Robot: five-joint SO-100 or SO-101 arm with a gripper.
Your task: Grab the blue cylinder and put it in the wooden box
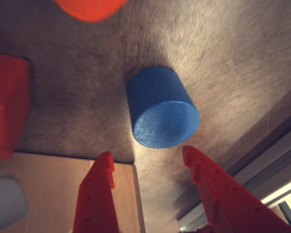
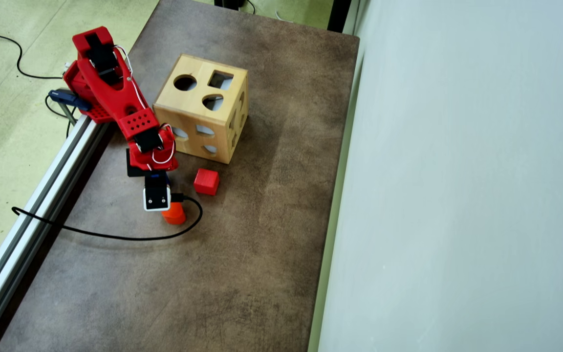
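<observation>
In the wrist view the blue cylinder [image 1: 162, 109] stands upright on the brown table, its round top facing the camera. My gripper [image 1: 148, 151] is open, with its two red fingertips just short of the cylinder, one on each side, and nothing between them. A face of the wooden box [image 1: 53, 189] fills the lower left corner behind the left finger. In the overhead view the wooden box [image 2: 203, 107] stands right of the red arm [image 2: 140, 127]. The cylinder and the jaws are hidden there under the wrist and its camera.
A red cube [image 1: 7, 109] [image 2: 206, 181] lies near the box's front corner. An orange-red rounded block [image 1: 89, 7] [image 2: 174, 215] sits just beyond the wrist camera. A black cable [image 2: 115, 235] loops over the table. A metal rail [image 2: 42, 195] runs along the left edge.
</observation>
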